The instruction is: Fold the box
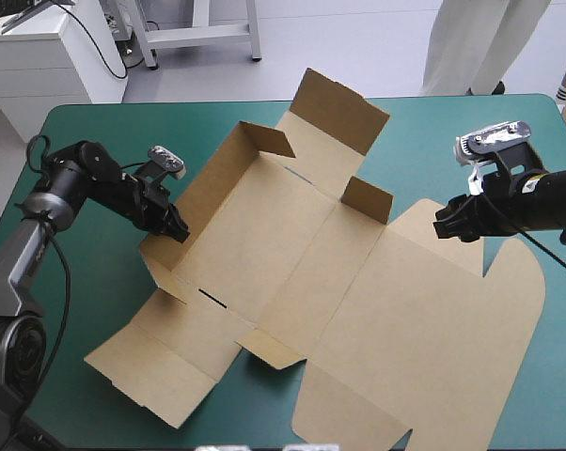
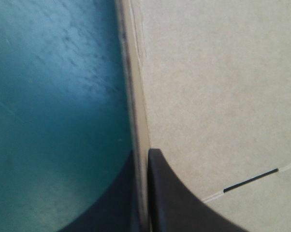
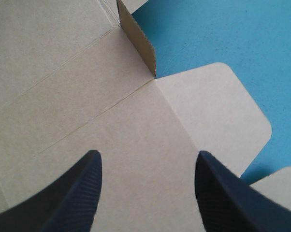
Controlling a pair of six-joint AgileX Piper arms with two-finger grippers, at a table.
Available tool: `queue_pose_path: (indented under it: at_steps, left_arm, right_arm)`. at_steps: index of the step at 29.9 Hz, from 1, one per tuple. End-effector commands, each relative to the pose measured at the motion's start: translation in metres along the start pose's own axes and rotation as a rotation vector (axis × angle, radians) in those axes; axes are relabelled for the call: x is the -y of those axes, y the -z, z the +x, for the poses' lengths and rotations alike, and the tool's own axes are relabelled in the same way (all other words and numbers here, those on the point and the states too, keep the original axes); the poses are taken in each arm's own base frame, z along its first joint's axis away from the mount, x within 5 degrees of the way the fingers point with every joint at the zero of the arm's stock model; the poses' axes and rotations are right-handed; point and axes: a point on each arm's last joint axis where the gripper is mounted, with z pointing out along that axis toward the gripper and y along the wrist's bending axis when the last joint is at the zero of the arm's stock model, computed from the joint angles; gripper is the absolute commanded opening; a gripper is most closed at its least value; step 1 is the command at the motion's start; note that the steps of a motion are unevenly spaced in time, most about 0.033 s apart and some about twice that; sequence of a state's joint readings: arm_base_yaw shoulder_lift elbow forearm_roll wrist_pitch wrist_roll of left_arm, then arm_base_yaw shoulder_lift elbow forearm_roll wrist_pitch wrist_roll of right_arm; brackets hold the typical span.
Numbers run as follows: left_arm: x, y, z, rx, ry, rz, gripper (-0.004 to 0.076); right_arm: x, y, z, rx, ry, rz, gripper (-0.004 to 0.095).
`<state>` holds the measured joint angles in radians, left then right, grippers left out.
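High view first: the box (image 1: 292,254), a cut sheet of brown board, sprawls across the middle of the teal-green table cover (image 1: 95,141). Its long axis runs from the near-left corner out toward the right edge. The left wall (image 1: 203,188) and the far wall are raised, while the lid panel lies flat on the right. The left gripper (image 1: 177,230), with its black fin-shaped fingers, sits right at the left wall's near end. The right gripper (image 1: 443,225) hangs over the lid's far side, so the tray lies between the two arms, nearer the left.

Over to the left wrist view: the fingers are pinched almost together with the wall's thin edge standing between them, so it has a firm hold on the board. The wall runs straight ahead of the gripper, cover on one side, the box floor and a dark narrow slot (image 2: 251,180) on the other.

Right wrist view now: the fingers stand wide apart and hold nothing. The flat lid lies beneath, a rounded flap (image 3: 218,111) is just ahead to one side, and a small upright tab (image 3: 138,41) is farther ahead.
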<state>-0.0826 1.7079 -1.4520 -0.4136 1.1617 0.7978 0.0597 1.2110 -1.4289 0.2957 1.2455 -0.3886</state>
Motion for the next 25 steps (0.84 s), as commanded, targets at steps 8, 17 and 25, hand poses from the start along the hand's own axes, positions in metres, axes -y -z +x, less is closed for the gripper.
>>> queue_pose_path:
  at_steps: [8, 17, 25]
  left_arm:
    - [0.015, 0.022, -0.082, 0.055, -0.468, -0.265, -0.0032]
    - [0.057, 0.036, -0.149, 0.275, -0.873, -0.573, -0.0032]
    - [0.112, 0.038, -0.168, 0.376, -0.965, -0.642, -0.0032]
  right_arm:
    - [-0.002, 0.015, -0.007, 0.111, 0.003, 0.017, 0.0536]
    - [-0.002, 0.017, -0.017, 0.224, -0.040, 0.014, 0.0536]
    - [0.002, 0.023, -0.018, 0.223, -0.087, 0.067, 0.0536]
